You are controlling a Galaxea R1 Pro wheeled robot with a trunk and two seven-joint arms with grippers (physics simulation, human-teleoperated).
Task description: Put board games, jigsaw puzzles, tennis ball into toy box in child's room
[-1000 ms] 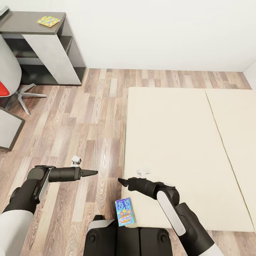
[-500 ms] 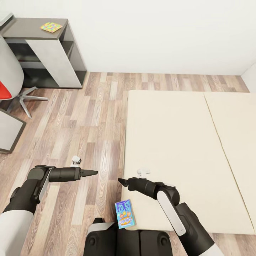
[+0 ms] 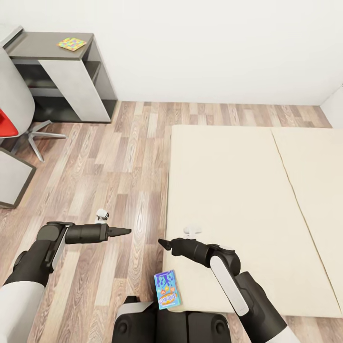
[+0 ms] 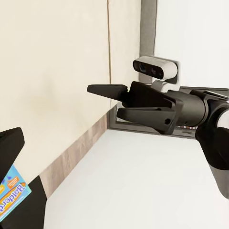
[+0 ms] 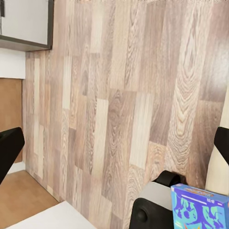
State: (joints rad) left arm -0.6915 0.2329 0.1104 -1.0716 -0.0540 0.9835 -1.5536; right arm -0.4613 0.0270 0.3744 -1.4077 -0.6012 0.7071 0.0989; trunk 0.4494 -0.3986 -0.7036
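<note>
Blue board game (image 3: 167,289) at bed (image 3: 238,200) corner | head: jigsaw puzzle (image 3: 72,44) on surface (image 3: 45,46) | left wrist: right gripper (image 4: 109,101) released | left gripper (image 3: 125,231): cannot tell

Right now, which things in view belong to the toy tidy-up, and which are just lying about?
Job:
board game, at the bed's near corner
jigsaw puzzle, on the dark grey unit
bed

Just about:
chair with red seat
wood-plank floor

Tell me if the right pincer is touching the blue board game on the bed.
Apart. In the head view the right pincer hangs over the mattress edge, with bare mattress between it and the blue board game at the bed corner.
</note>
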